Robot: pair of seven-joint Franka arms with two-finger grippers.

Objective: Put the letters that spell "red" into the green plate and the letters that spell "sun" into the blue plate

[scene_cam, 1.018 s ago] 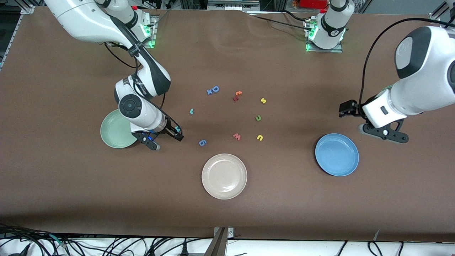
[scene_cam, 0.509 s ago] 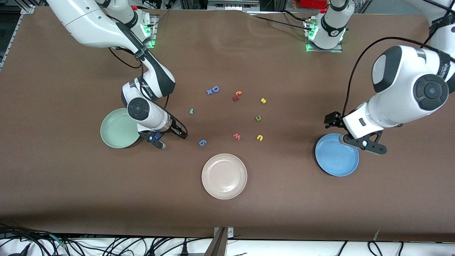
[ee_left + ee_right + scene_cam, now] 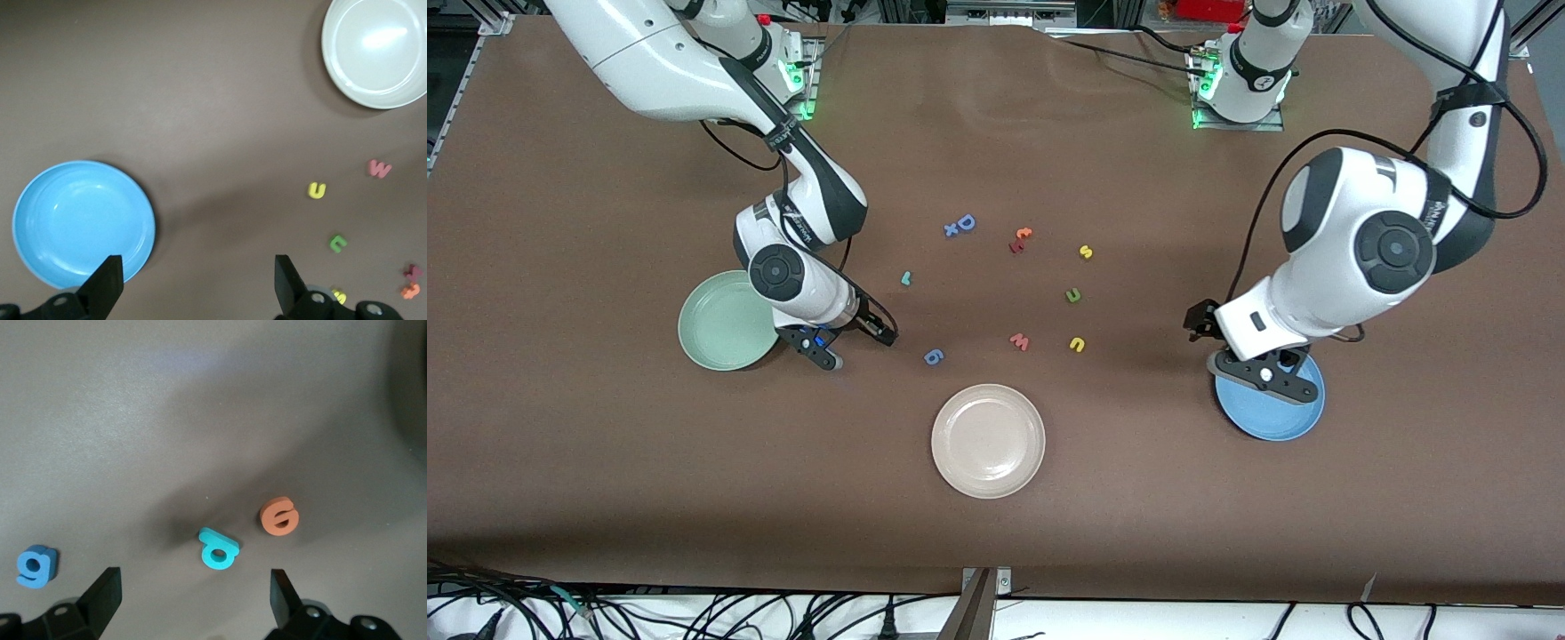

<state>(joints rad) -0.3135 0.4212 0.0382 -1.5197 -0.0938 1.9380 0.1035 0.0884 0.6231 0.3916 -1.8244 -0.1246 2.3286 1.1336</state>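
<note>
Front view: over the last second the left gripper (image 3: 1249, 356) has been swung in from the left arm's end of the bench and is now hung over the rim of the blue plate (image 3: 1272, 416), jaws wide and nothing held. The right gripper (image 3: 845, 342) has been shifted slightly off the green plate (image 3: 716, 324) toward the blue g (image 3: 933, 356), jaws wide and empty too. Both plates are seen bare, so no letter is judged delivered yet; the yellow s (image 3: 1086, 252), green n (image 3: 1073, 295), yellow u (image 3: 1077, 344) and teal r (image 3: 906, 278) lie loose on the bench (image 3: 605, 489) between the plates, farther from the camera than the cream plate (image 3: 988, 440)

Left wrist view: the blue plate is seen empty beside one finger; the yellow u, green n and yellow s lie well apart from it, near the pink w (image 3: 379, 169). The u's opening is turned away from the wrist

Right wrist view: the teal d (image 3: 217, 549) and orange e (image 3: 279, 516) lie flat, just beside each other, between the spread fingers. The d's stem, its long axis, is set slanted across the line between the fingers, so a wrist turn is judged useful
</note>
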